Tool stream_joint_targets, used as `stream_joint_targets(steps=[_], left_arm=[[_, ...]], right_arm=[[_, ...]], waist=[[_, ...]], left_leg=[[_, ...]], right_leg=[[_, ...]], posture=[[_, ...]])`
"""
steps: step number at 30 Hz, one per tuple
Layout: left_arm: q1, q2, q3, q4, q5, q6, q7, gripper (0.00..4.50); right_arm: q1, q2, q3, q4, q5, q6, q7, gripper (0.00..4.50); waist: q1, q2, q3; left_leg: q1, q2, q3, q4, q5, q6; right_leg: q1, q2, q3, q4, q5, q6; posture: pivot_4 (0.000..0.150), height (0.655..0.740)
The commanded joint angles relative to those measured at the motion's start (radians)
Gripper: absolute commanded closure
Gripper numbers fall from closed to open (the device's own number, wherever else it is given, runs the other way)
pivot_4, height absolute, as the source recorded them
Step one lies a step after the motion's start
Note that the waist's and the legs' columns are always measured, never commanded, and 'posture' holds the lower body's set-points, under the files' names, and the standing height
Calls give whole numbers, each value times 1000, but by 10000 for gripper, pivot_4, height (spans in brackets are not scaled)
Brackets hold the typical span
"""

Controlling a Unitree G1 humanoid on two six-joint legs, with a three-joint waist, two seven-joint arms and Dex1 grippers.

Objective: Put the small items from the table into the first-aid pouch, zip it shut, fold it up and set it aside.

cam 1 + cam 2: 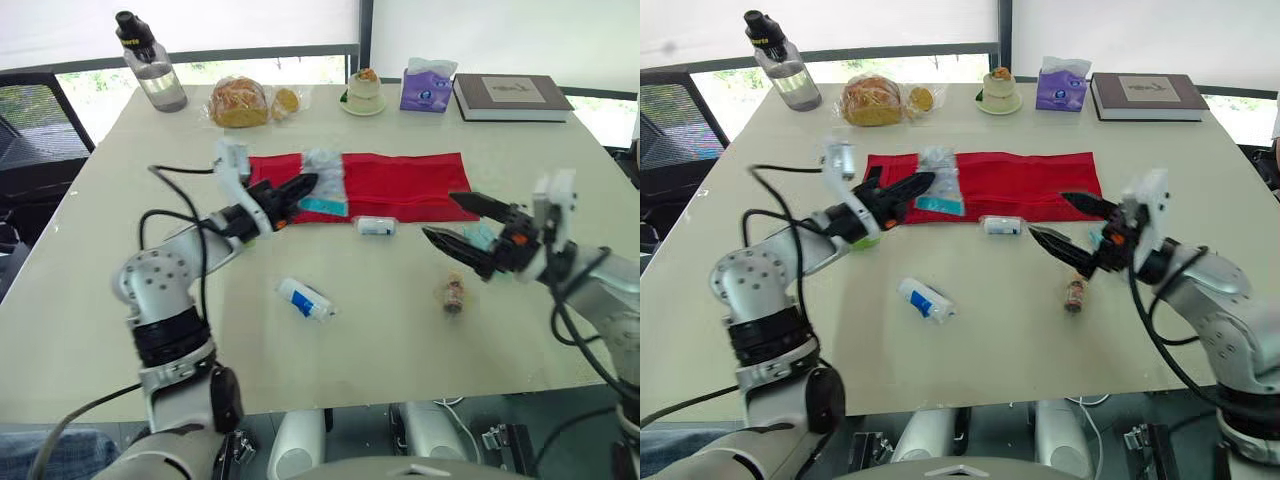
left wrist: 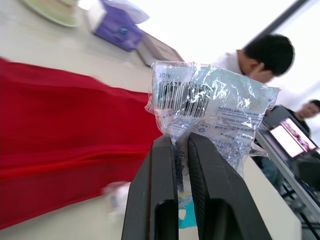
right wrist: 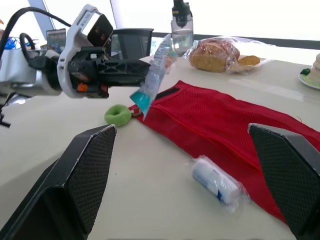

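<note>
The red mesh pouch lies flat across the middle of the table. My left gripper is shut on a clear plastic packet with a teal strip, held just above the pouch's left end. A green ring lies on the table beside that end. My right gripper stands open off the pouch's right end, nothing between its fingers. A small teal item lies partly hidden behind it. On the table in front of the pouch lie a white wrapped roll, a white-and-blue tube and a small brown bottle.
Along the far edge stand a water bottle, bagged bread, a cake on a plate, a purple tissue pack and a book. A person sits beyond the table. A black chair is at the far left.
</note>
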Motion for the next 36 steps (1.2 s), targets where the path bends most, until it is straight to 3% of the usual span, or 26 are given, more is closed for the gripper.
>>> stream_joint_targets(steps=[1,6,17,22,23,26,27,36], left_arm=[[-11,-73,-26,-34,-16,-64,57,44893],[-13,-144,-62,-22,-25,-106,85,44893],[0,-152,-105,-5,-33,-146,71,44893],[16,-167,-120,-9,-50,-150,73,45000],[19,-167,-122,-10,-51,-152,73,45000],[22,-165,-124,-6,-57,-159,73,45000],[23,-163,-125,-4,-59,-162,72,45000],[41,-164,-135,-16,-81,-167,88,45000]], right_arm=[[-52,92,32,-14,-2,52,-158,0],[-109,241,46,26,17,157,-360,0],[-137,349,49,22,56,202,-449,0],[-158,370,49,37,43,189,-469,22032],[-163,373,47,40,41,189,-473,28448],[-172,378,46,47,37,189,-481,42281],[-174,379,46,48,36,189,-482,44896],[-180,391,52,55,24,185,-488,44896]], waist=[[0,0,0],[-1,0,0],[-1,0,0],[-1,0,0],[-1,0,0],[-2,0,0],[-2,0,0],[-2,0,0]], left_leg=[[0,0,0,0,0,0],[0,0,0,0,0,0],[-1,-1,-1,0,0,0],[-1,-1,-1,0,0,0],[-1,0,-1,0,0,0],[-1,0,-2,0,0,0],[-1,0,-2,0,0,0],[-1,0,-2,-1,0,0]], right_leg=[[0,0,0,0,0,0],[0,1,1,0,0,0],[0,1,1,0,0,0],[0,2,1,0,0,0],[0,2,1,0,0,0],[0,2,0,0,0,0],[0,2,0,0,0,0],[0,2,0,-1,0,0]], posture=[[1500,7400],[1500,7400],[1500,7400],[1500,7400],[1500,7400],[1500,7400],[1500,7400],[1500,7400]])
